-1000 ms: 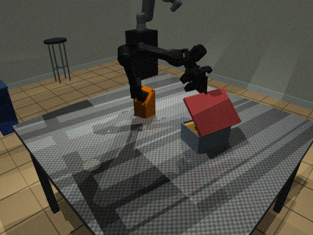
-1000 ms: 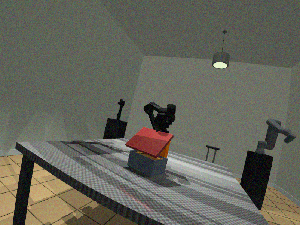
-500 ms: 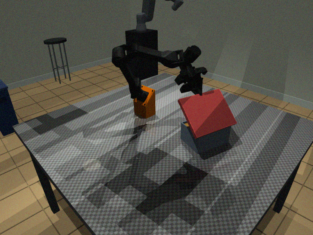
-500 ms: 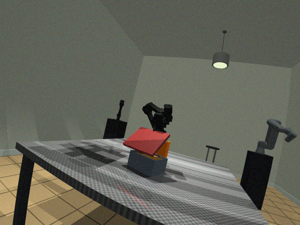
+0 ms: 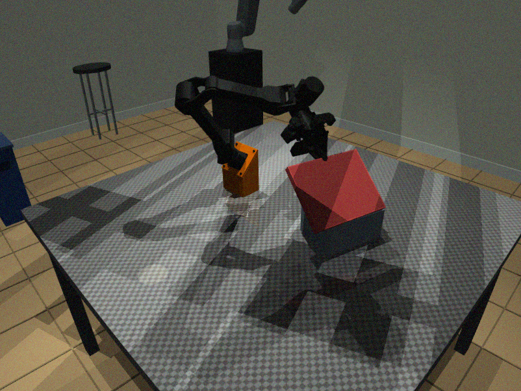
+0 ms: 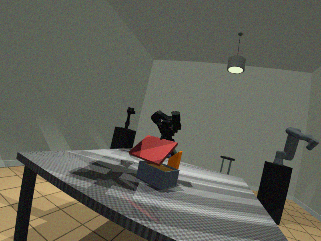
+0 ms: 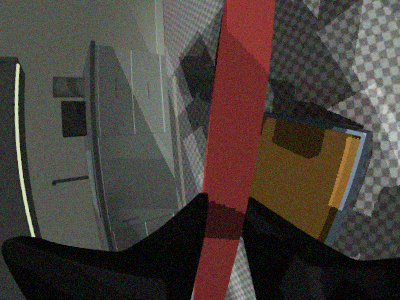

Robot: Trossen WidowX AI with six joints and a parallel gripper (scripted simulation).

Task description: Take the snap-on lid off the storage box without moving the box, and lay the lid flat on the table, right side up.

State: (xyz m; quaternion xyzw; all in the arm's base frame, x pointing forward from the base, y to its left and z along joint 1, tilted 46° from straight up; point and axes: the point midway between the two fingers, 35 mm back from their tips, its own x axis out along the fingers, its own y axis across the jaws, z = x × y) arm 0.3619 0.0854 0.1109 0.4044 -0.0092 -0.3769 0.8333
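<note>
The red lid (image 5: 336, 189) (image 6: 154, 149) (image 7: 237, 110) is steeply tilted above the storage box, its far edge raised and its near edge low. My gripper (image 7: 224, 202) (image 5: 325, 156) is shut on the raised edge of the lid; in the exterior view the fingertips are hidden behind the lid. The blue-grey storage box (image 5: 347, 238) (image 6: 158, 176) (image 7: 364, 155) stands upright on the table, open under the lid, with its orange-brown inside showing in the wrist view. In the exterior view a gap shows between the lid and part of the box rim; whether the low edge touches the box is unclear.
The orange block-shaped mount (image 5: 248, 180) (image 6: 175, 160) at the arm's base stands on the checkered table (image 5: 189, 336) (image 6: 207, 207), behind and left of the box in the top view. A stool (image 5: 91, 67), a blue bin (image 5: 12, 180) and black pedestals stand off the table.
</note>
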